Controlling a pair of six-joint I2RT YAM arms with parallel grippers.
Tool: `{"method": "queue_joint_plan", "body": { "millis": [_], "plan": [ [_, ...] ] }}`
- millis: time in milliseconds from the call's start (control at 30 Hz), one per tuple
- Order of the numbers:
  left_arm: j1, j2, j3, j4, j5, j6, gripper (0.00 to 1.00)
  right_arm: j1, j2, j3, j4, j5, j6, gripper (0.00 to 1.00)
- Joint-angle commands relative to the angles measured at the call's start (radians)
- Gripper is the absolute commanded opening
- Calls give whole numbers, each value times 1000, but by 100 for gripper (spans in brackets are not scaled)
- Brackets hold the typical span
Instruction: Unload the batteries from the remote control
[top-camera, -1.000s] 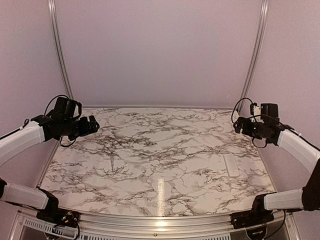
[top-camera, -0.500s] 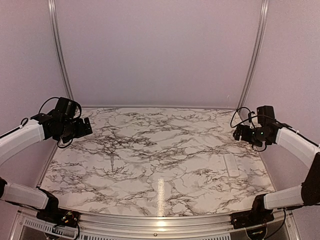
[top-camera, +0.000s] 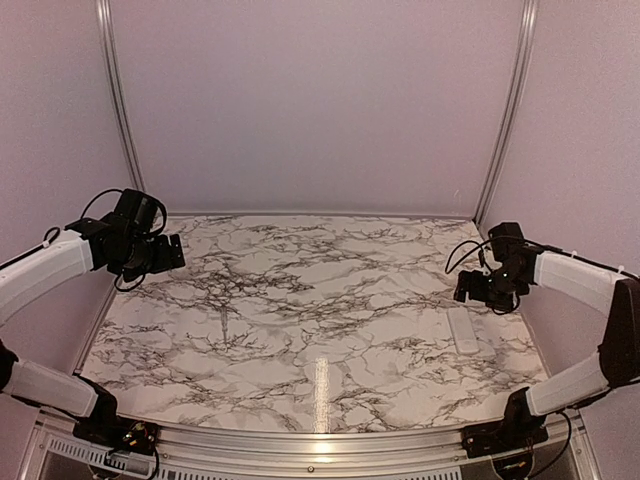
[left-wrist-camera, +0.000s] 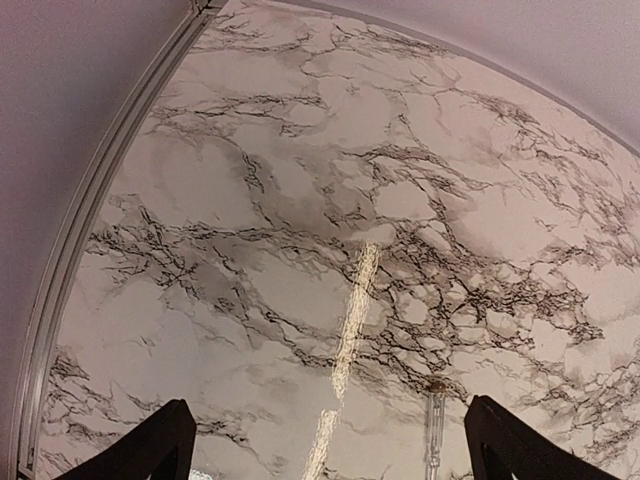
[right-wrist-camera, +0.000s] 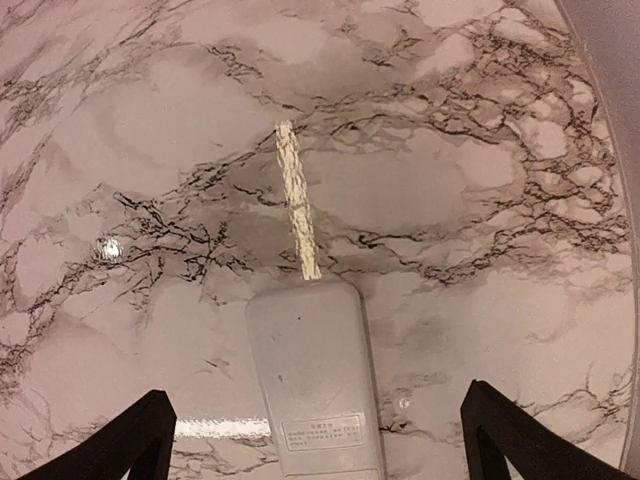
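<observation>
Remote control (right-wrist-camera: 315, 385) lies flat on tabletop (top-camera: 300, 300) near the right edge, labelled face up; batteries not visible, presumably still inside. Right gripper (right-wrist-camera: 318, 425) hovers directly above, fingers spread, apparently to straddle it. Left gripper (left-wrist-camera: 330, 445) is released and empty, well apart.

The slim, flat white plastic remote control (top-camera: 465, 330) is laid flat on the marble-patterned tabletop (top-camera: 300, 300), way over on the right side and roughly halfway back. It's lined up more or less front to back. In the right wrist view the remote control (right-wrist-camera: 312, 370) is seen with a plain pale face turned up, rounded corners at the far end, and a small printed label (right-wrist-camera: 321, 431) stuck lower down. Its near end is cut off by the frame.
</observation>
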Motion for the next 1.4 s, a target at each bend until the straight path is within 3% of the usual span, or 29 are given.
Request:
{"method": "queue_joint_plan", "body": {
  "millis": [0,300,700,1133,1367],
  "plan": [
    [-2,-8,11,-23,82,47,99,67,69,30,-61,46,21,98],
    [-2,-65,-35,8,176,69,99,87,126,14,-118,60,65,97],
    [-2,-76,-47,39,241,78,99,111,153,-10,-178,42,138,88],
    [-2,-61,-48,46,272,99,99,114,185,-42,-192,27,196,87],
    [-2,-64,-51,45,274,108,99,118,194,-51,-179,17,198,77]
  ]
}}
